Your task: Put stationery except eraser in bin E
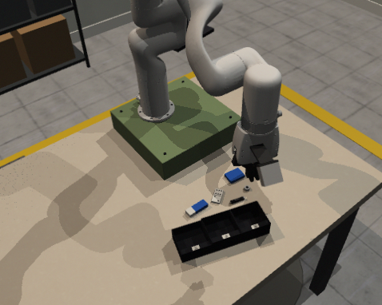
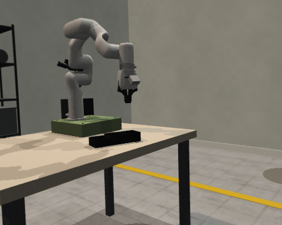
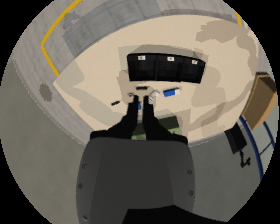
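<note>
My gripper (image 1: 252,175) (image 2: 127,99) is partly open with nothing visible between the fingers. It hangs well above the table, over the spot behind the right end of the black three-compartment bin (image 1: 220,231). The bin's labels are too small to read. On the table behind the bin lie a blue flat block (image 1: 234,175), a blue and white eraser (image 1: 196,207), a white domino (image 1: 217,196), a small black oblong item (image 1: 236,200) and a small grey ring (image 1: 247,188). In the wrist view the fingertips point at the table just short of the bin (image 3: 165,67).
The green base block (image 1: 175,123) with the arm's foot stands behind the small items. The table's right edge and corner (image 1: 380,179) are to the right. A shelf with brown boxes (image 1: 31,47) stands off the table at the far left.
</note>
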Available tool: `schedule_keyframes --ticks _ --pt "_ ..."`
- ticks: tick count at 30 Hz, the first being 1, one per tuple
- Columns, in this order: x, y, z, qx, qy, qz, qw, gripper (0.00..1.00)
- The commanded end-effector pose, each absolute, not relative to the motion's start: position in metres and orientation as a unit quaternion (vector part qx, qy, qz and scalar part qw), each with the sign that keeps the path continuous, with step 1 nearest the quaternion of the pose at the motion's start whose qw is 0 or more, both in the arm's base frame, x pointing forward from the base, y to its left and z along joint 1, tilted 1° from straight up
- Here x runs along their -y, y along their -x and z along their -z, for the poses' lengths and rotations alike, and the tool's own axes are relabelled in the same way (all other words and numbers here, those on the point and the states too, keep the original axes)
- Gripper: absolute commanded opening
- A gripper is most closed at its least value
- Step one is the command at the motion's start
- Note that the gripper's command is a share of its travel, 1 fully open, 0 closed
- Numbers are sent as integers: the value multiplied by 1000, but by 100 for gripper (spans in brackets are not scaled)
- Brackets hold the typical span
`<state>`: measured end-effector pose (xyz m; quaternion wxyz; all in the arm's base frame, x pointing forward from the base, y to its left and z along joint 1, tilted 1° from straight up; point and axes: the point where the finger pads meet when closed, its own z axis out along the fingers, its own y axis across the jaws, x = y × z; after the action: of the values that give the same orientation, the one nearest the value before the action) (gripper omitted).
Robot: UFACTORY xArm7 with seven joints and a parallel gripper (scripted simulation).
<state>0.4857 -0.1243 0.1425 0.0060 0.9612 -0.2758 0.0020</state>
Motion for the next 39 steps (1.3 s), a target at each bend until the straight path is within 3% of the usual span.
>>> schedule_keyframes --ticks 1,3,4,34,39 --pt "125 -487 -146 276 -961 -5 6 7" --pt "125 -487 -146 276 -961 -5 6 7" --pt "120 -482 -141 252 -968 -5 6 56" --pt "8 -348 -15 -174 -985 12 12 56" --pt "8 -348 -15 -248 -969 15 12 56"
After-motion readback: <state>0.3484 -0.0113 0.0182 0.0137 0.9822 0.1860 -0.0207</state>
